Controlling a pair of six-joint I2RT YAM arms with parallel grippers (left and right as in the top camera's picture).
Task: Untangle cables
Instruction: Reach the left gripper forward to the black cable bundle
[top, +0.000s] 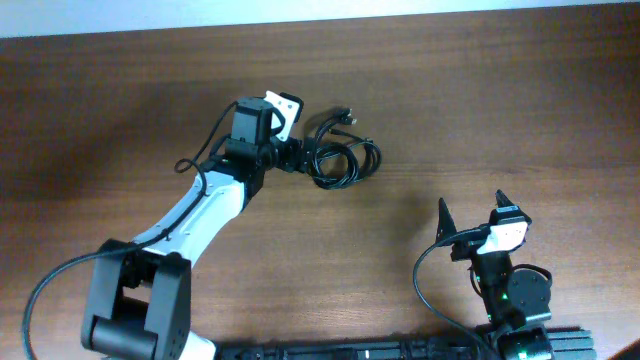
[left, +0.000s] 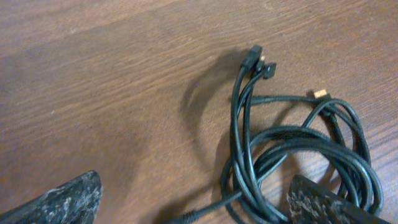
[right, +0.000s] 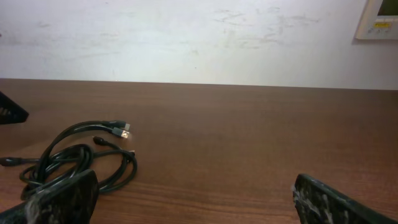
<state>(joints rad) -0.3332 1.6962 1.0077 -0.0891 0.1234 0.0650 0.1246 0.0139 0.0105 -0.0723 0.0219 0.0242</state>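
A tangle of black cables (top: 342, 150) lies on the wooden table, coiled in loops with several plug ends sticking out at its top. It also shows in the left wrist view (left: 292, 155) and the right wrist view (right: 81, 155). My left gripper (top: 300, 157) is open at the left edge of the tangle, with one finger over the loops and one clear of them (left: 193, 205). My right gripper (top: 472, 215) is open and empty near the front right, well away from the cables (right: 193, 199).
The brown wooden table (top: 500, 100) spreads around the cables. A pale wall (right: 199, 37) stands beyond the table's far edge, with a white wall panel (right: 379, 18) at the upper right.
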